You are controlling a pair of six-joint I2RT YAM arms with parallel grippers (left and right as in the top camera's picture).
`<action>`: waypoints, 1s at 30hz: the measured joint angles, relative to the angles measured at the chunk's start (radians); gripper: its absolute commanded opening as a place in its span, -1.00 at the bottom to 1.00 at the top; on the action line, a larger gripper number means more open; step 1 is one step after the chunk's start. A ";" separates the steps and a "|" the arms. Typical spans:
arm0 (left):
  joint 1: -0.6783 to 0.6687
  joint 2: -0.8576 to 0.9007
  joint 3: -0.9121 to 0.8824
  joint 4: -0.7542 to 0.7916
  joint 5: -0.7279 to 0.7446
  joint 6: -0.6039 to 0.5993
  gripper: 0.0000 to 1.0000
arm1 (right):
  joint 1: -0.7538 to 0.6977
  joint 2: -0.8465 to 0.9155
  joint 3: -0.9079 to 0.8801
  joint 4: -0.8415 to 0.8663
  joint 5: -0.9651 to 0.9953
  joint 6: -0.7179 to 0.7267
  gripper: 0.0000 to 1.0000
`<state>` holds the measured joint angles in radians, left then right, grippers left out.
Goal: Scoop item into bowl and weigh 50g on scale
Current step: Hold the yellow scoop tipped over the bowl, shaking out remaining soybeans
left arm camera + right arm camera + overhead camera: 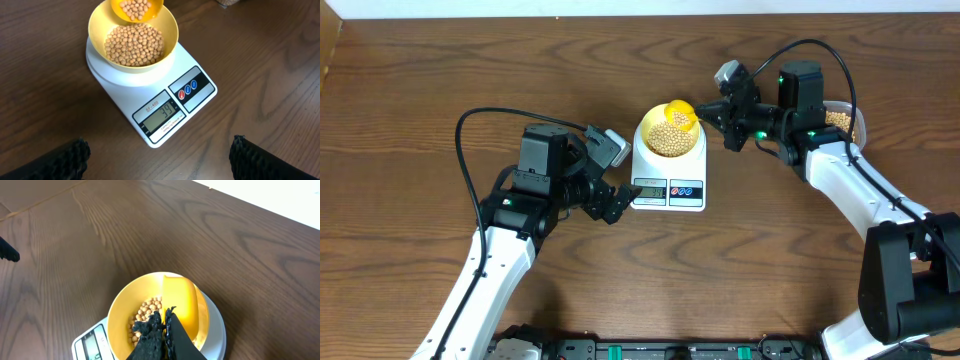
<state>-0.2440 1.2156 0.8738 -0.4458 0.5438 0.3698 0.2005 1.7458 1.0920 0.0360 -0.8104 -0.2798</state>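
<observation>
At the right rim of the bowl [97,25], the right gripper [162,326] is clamped tight on the handle of the scoop [184,302]. The scoop's long axis runs from the fingers straight out across the bowl, and beans [134,44] lie in both. Bowl and beans sit on the scale [125,95], which reads 39 against a target of 50, so probably only a slight forward tip of the scoop is called for; the left gripper [157,159], at the scale's front, is spread wide and empty, farther from the scoop.
</observation>
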 measured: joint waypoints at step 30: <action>0.000 0.000 0.000 0.000 0.000 0.000 0.82 | 0.000 0.000 0.000 -0.016 0.000 -0.027 -0.98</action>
<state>-0.2440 1.2156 0.8738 -0.4458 0.5438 0.3698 0.2005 1.7458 1.0920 0.0196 -0.8104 -0.3065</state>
